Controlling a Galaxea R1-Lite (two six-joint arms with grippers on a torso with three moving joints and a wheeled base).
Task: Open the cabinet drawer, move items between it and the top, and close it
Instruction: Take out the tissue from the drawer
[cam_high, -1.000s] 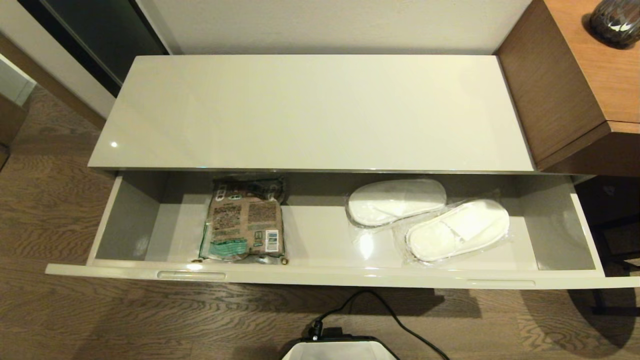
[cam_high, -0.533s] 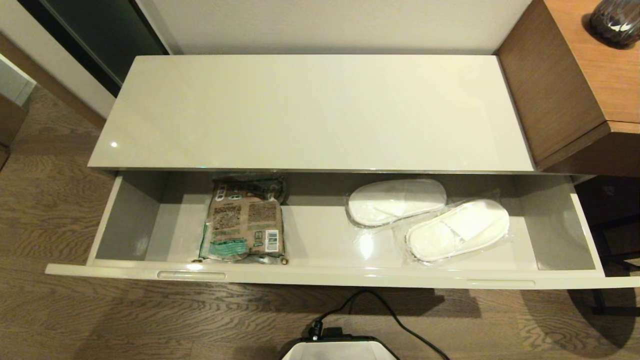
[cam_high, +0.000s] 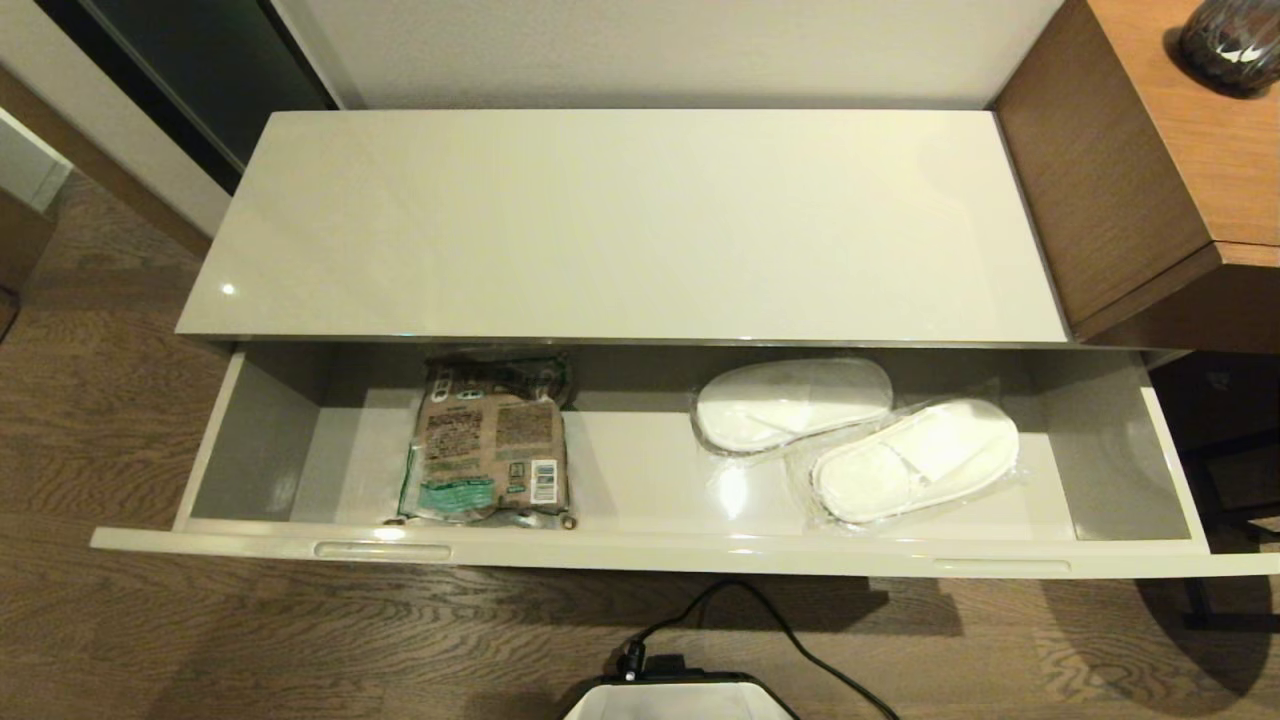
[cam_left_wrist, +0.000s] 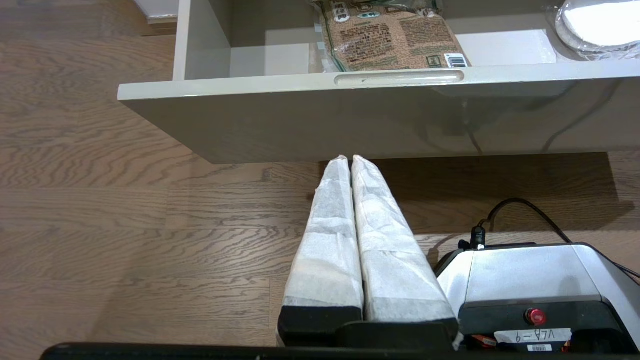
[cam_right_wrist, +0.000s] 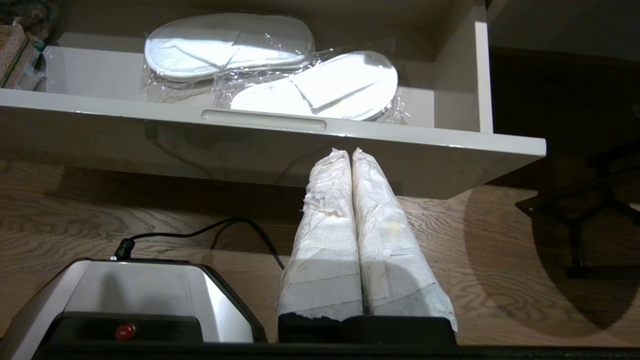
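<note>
Both my hands hang low before the cabinet drawer (cam_high: 250, 440), left hand (cam_left_wrist: 350, 159) and right hand (cam_right_wrist: 350, 151) pinched narrow, holding nothing. The drawer stands open, top (cam_high: 620, 220) bare, so I judge the slippers (cam_high: 860, 435) near its right end go up next, needing a reach over the front edge. I can't find the small white packet; the brown-and-green packet (cam_high: 490, 440) lies left of the middle, its far end shadowed under the top.

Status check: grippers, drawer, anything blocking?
Left gripper and right gripper shut, empty, parked below drawer. Drawer open; slippers, brown packet inside. Top bare.
</note>
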